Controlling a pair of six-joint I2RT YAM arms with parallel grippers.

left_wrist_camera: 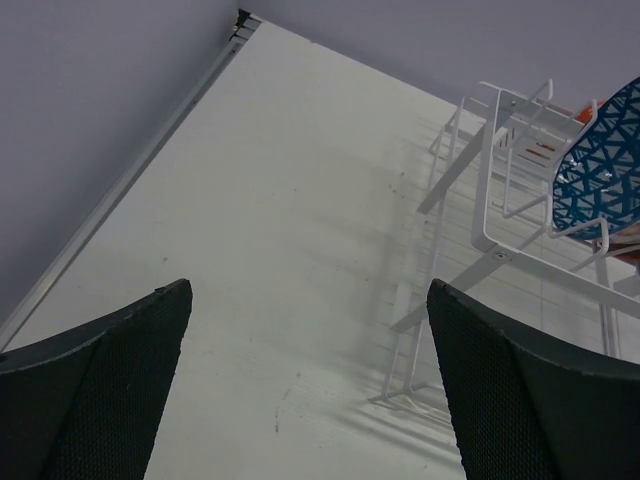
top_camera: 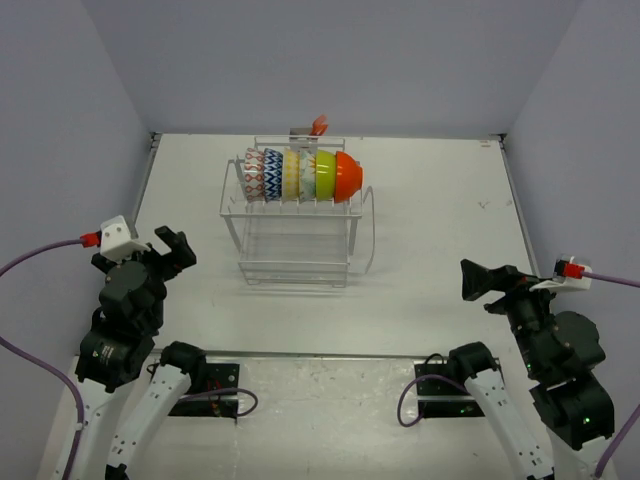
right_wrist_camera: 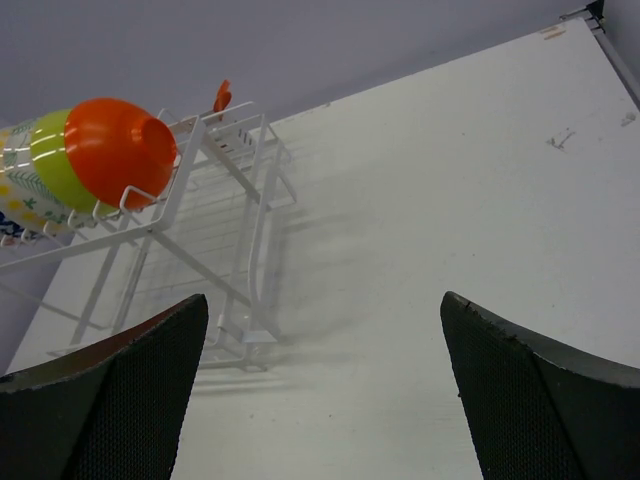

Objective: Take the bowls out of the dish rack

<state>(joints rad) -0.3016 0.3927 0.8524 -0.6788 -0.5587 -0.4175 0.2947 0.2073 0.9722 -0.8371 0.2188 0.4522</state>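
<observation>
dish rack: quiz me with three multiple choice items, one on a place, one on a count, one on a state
1. In the top view, where does the orange bowl sit in the row on the dish rack?
A) left end
B) middle
C) right end

2. How many bowls stand in the rack?
A) three
B) six
C) nine

3. How are the left gripper and the right gripper?
A) both open and empty
B) both shut on bowls
C) only the left one holds a bowl

Key:
1 C, no bowl stands to its right in the row.
2 B, six bowls show side by side along the top tier.
3 A, each wrist view shows the jaws wide apart with nothing between them.
</observation>
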